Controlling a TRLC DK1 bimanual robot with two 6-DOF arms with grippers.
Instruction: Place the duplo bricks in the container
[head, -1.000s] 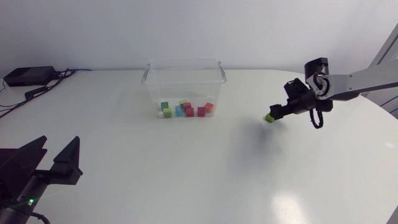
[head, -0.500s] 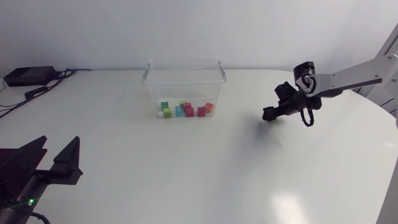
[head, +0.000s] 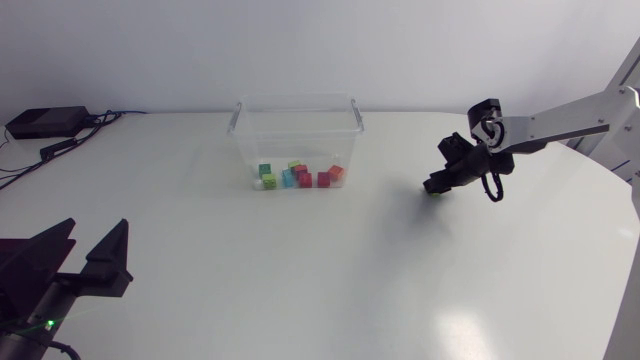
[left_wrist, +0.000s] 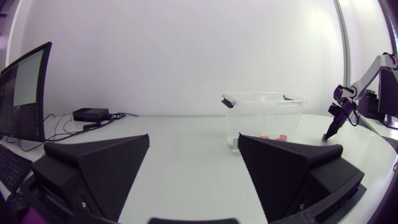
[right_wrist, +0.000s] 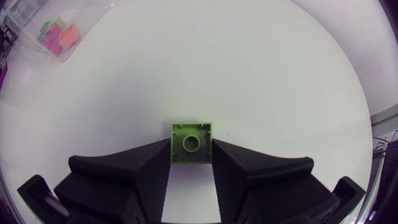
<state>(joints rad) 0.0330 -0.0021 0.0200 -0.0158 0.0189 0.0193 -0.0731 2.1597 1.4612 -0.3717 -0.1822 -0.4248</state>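
Observation:
A lime-green duplo brick (right_wrist: 191, 142) sits between the fingers of my right gripper (right_wrist: 191, 163), which is shut on it from both sides, low over the table. In the head view my right gripper (head: 437, 186) is right of the clear plastic container (head: 297, 120), and the brick shows only as a green speck at its tip. Several coloured bricks (head: 298, 176) lie inside the container. My left gripper (head: 70, 262) rests open at the near left corner, with nothing between its fingers (left_wrist: 99, 168).
A black box with cables (head: 45, 123) lies at the far left of the table. The container (right_wrist: 56, 28) is seen to the left of the right gripper. Bare white tabletop stretches between the right gripper and the container.
My right gripper has moved down and slightly left onto the green brick and shut on it. The left arm has not moved.

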